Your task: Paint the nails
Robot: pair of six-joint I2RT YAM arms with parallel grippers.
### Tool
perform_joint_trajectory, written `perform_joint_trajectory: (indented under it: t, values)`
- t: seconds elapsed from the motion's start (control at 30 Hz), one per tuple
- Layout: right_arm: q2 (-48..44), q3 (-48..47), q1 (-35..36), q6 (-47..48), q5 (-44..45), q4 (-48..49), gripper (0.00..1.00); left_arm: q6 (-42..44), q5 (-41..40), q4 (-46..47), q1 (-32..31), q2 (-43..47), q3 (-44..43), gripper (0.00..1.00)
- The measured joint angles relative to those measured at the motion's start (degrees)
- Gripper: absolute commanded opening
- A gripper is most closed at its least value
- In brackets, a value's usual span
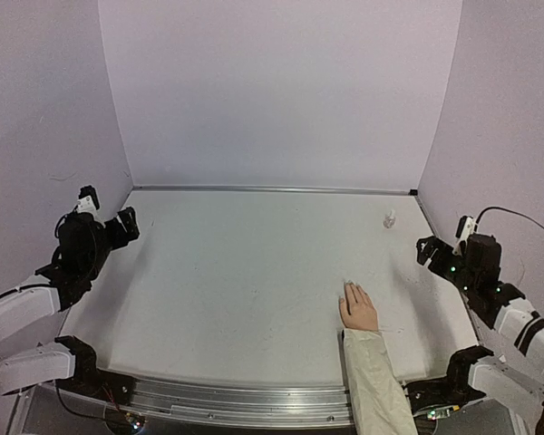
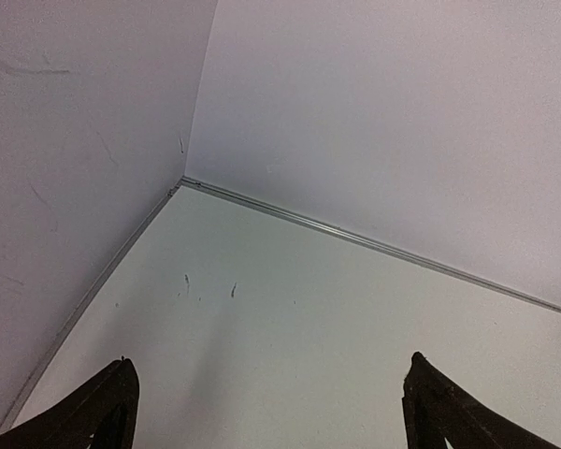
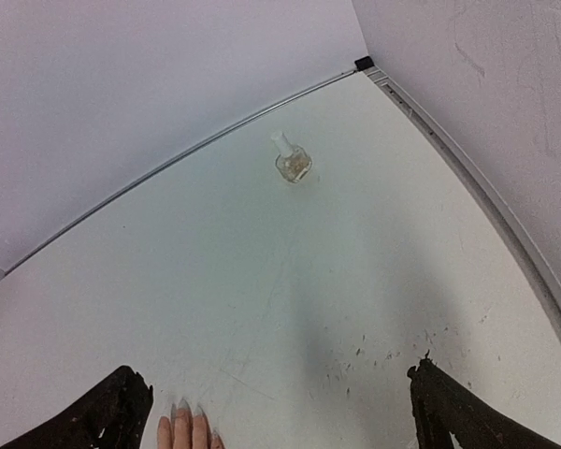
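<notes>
Item: nails [image 1: 348, 287], tiny and barely distinct from the skin, at the fingertips of a flesh-coloured hand [image 1: 358, 311] lying flat on the bench [image 1: 236, 290], cream sleeve [image 1: 374, 376] trailing toward the near edge. Its long axis ran near-to-far, fingertips pointing at the back wall. Right hand [image 1: 426, 251]: fingers spread wide, nothing between them, raised off the bench; the nails lay low and to its left, close by its left finger in the wrist view [image 3: 182, 410]. Left hand [image 1: 127, 227]: likewise spread and empty, well apart from the nails, across the bench. I judged the right hand much the nearer. Item: small clear white-capped bottle [image 3: 292, 161], upright, ahead of the right hand, nearly centred between its fingers, well beyond the nails.
</notes>
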State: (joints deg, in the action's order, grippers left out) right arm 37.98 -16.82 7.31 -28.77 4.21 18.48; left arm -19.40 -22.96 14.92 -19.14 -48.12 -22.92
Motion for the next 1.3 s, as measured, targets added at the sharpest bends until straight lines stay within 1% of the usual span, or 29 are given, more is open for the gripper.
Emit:
perform_joint_trajectory:
  t: [0.2,0.3,0.47,0.57,0.67,0.9,1.0,1.13,1.3]
  values:
    - [19.3,-17.2,-3.4,4.6,0.5,-2.2,0.98,0.2,2.1,-11.6,3.4,-3.8,-13.4,0.99]
    - [29.6,-26.5,-4.7,6.5,0.5,-2.8,0.98,0.5,3.5,-16.9,4.7,-4.9,-18.6,0.99]
    - [45.7,-40.8,-6.1,9.5,-0.4,-4.0,0.98,0.6,6.3,-24.8,6.1,-5.5,-24.4,0.99]
    - [55.7,-49.8,-6.7,11.4,-1.6,-4.3,0.98,0.5,8.3,-29.1,6.6,-5.4,-26.5,0.99]
    - [65.1,-58.2,-7.0,13.2,-3.0,-5.1,0.96,0.5,11.1,-32.9,7.0,-5.4,-27.5,1.00]
    - [82.5,-73.2,-7.3,17.0,-4.2,-9.6,0.81,0.6,17.6,-40.4,7.2,-6.0,-30.0,0.99]
    - [86.0,-75.6,-7.3,18.4,-4.2,-11.5,0.73,0.6,19.5,-41.9,7.2,-6.8,-30.8,0.99]
    - [89.5,-79.1,-6.9,20.0,-3.5,-14.3,0.59,0.5,22.2,-43.1,7.3,-8.9,-31.4,1.00]
    - [90.4,-81.6,-5.6,21.6,-1.3,-16.3,0.45,0.3,25.3,-44.4,7.3,-10.7,-31.5,0.99]
